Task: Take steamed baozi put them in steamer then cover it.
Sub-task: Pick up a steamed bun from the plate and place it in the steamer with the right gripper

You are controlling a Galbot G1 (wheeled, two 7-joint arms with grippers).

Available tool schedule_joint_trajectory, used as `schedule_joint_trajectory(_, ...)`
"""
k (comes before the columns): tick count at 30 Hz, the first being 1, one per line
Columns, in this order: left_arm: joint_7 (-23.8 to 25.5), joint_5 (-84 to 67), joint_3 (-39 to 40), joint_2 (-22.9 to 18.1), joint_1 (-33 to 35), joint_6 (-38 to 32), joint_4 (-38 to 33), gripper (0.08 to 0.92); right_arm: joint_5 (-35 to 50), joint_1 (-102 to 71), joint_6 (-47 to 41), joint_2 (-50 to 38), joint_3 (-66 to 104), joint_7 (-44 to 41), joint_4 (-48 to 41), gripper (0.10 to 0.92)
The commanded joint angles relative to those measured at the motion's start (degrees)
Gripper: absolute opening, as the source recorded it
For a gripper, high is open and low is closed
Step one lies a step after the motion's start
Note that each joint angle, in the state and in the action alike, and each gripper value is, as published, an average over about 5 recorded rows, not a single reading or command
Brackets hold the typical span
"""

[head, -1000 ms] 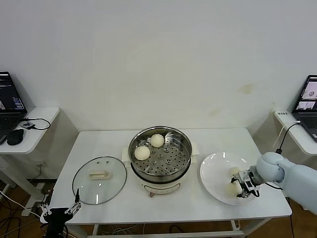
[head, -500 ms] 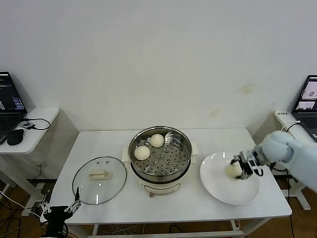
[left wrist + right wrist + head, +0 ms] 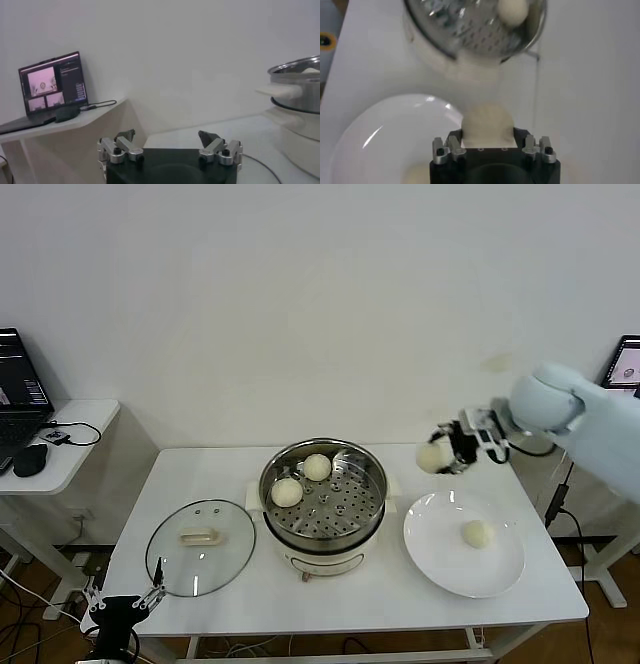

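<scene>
the small round cream-white steamed baozi (image 3: 432,456) now hangs in the air, pinched in the right pincer (image 3: 447,454), above the worktop between the steamer and the plate. a second ago that pincer was low over the near right part of the plate, and half a second ago it had just lifted the bun above the plate's middle; since then it has risen and swung toward the steamer. in the right wrist view the bun (image 3: 487,125) sits between the fingers with the pot beyond it.

the round shiny stainless-steel steamer (image 3: 323,494), on its cream-white base, has not moved; two more cream-white buns (image 3: 287,492) (image 3: 317,467) lie on its perforated tray, on the side toward the robot's left, as before. a fourth bun (image 3: 477,533) lies on the flat white round plate (image 3: 437,556), right of the steamer; it showed only partly beside the pincer a second ago.

the round transparent glass lid with a cream-white bar handle (image 3: 200,546) lies flat on the white worktop (image 3: 350,602), left of the steamer, unchanged.

the left pincer (image 3: 127,606) stays parked above the worktop's height, just off its near left corner, its fingers spread wide.
</scene>
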Motion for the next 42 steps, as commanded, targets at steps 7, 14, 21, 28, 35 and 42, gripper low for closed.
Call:
schedule_joint_trajectory(7,0.0,-0.1,-1.0,-0.4,0.8,-0.1,-0.3,0.823,3.8,4.4,8.3,20.7,-9.6,0.5,-2.9,0.650)
schedule_joint_trajectory(14,0.0,-0.2,-1.5,-0.6,1.1,0.0,-0.8,0.823,-1.6,1.4,16.7,26.3,-11.6,0.3,-6.7,0.653)
schedule_joint_trajectory(21,0.0,-0.5,-1.9,-0.8,1.1,0.0,-1.0,0.823,-8.2,-1.2,22.3,29.9,-12.4,-0.6,-9.3,0.653)
schedule_joint_trajectory(28,0.0,-0.8,-2.1,-0.7,1.1,-0.1,-0.8,0.823,-12.3,-2.0,26.0,31.0,-13.0,-1.0,-9.8,0.660)
schedule_joint_trajectory(35,-0.1,-0.7,-1.7,-1.0,0.6,-0.1,-0.6,0.823,-14.2,-2.9,27.8,30.8,-13.0,-0.8,-10.3,0.662)
schedule_joint_trajectory(42,-0.1,-0.6,-1.5,-1.2,0.6,-0.1,-0.5,0.823,-13.3,-2.5,28.0,29.5,-12.9,-0.8,-9.4,0.679)
